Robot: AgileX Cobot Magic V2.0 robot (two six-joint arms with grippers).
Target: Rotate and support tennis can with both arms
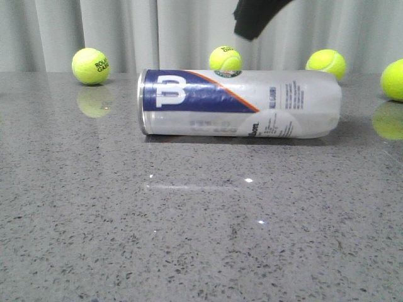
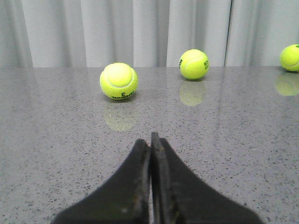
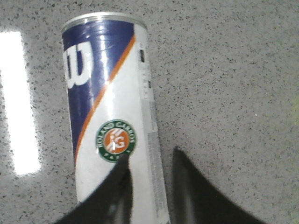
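The tennis can [image 1: 239,104] lies on its side on the grey speckled table, silver rim to the left and navy Wilson label facing the camera. In the right wrist view the tennis can [image 3: 112,93] shows its orange stripe and round logo. My right gripper [image 1: 255,19] hangs above the can's far side; in its own view the right gripper [image 3: 150,156] is open, one finger over the can and the other over the table beside it, holding nothing. My left gripper [image 2: 149,138] is shut and empty, low over bare table, away from the can.
Several yellow-green tennis balls lie along the back of the table: a far-left ball [image 1: 91,66], one behind the can [image 1: 225,58], and two at the right [image 1: 325,63]. The left wrist view faces a ball [image 2: 118,80]. A grey curtain hangs behind.
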